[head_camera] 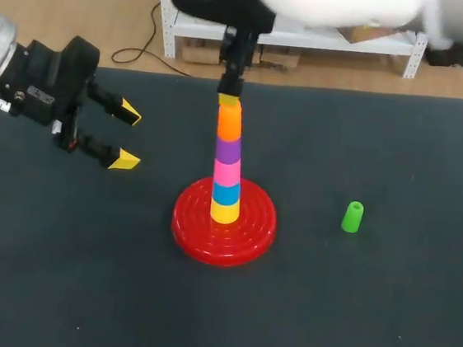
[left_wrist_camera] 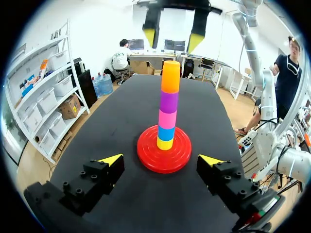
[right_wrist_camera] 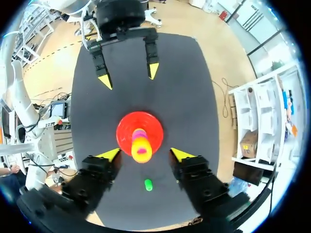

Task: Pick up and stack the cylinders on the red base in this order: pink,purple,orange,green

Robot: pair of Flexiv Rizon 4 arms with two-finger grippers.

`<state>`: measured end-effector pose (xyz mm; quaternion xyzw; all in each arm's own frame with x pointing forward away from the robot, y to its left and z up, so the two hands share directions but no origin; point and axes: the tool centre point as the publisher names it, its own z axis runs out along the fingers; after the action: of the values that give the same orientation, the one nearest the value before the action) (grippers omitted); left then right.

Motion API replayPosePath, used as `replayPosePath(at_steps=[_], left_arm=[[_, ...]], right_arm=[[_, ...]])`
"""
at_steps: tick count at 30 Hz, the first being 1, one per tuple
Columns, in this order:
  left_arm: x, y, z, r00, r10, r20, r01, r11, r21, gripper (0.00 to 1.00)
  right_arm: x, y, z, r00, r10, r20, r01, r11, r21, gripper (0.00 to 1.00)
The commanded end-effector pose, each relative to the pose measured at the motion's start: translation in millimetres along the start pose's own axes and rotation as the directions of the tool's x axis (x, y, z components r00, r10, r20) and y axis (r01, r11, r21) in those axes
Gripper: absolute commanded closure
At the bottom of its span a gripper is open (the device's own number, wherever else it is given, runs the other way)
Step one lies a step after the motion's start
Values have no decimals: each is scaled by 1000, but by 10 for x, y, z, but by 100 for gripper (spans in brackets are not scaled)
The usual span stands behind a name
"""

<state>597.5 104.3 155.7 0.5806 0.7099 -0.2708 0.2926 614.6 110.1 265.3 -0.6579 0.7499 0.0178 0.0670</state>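
- The table point(head_camera: 381, 322) has a dark, matte, plain top.
- The red base point(head_camera: 197, 224), a round ribbed disc, sits near the table's middle.
- A stack rises from its centre: yellow cylinder point(head_camera: 225, 213), blue cylinder point(head_camera: 226, 194), pink cylinder point(head_camera: 226, 173), purple cylinder point(head_camera: 228, 149), and orange cylinder point(head_camera: 230, 120) on top.
- The green cylinder point(head_camera: 352, 217) sits alone on the table, well right of the base.
- The right gripper point(left_wrist_camera: 172, 40) hangs just above the orange cylinder, fingers spread and holding nothing.
- The left gripper point(head_camera: 127, 138) hovers left of the base, wide open and empty.
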Motion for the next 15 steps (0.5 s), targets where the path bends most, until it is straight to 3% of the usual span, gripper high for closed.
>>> replayPosePath(at_steps=[1, 8, 15], left_arm=[[11, -3, 3, 1000, 2, 4, -2, 1000, -1, 0], [11, -3, 3, 1000, 2, 4, -2, 1000, -1, 0], [11, -3, 3, 1000, 2, 4, -2, 1000, -1, 0]], right_arm=[[461, 152, -106, 995, 33, 97, -43, 993, 109, 0], [1111, 47, 201, 983, 154, 101, -163, 983, 85, 0], [1679, -36, 659, 955, 295, 10, -295, 953, 64, 0]])
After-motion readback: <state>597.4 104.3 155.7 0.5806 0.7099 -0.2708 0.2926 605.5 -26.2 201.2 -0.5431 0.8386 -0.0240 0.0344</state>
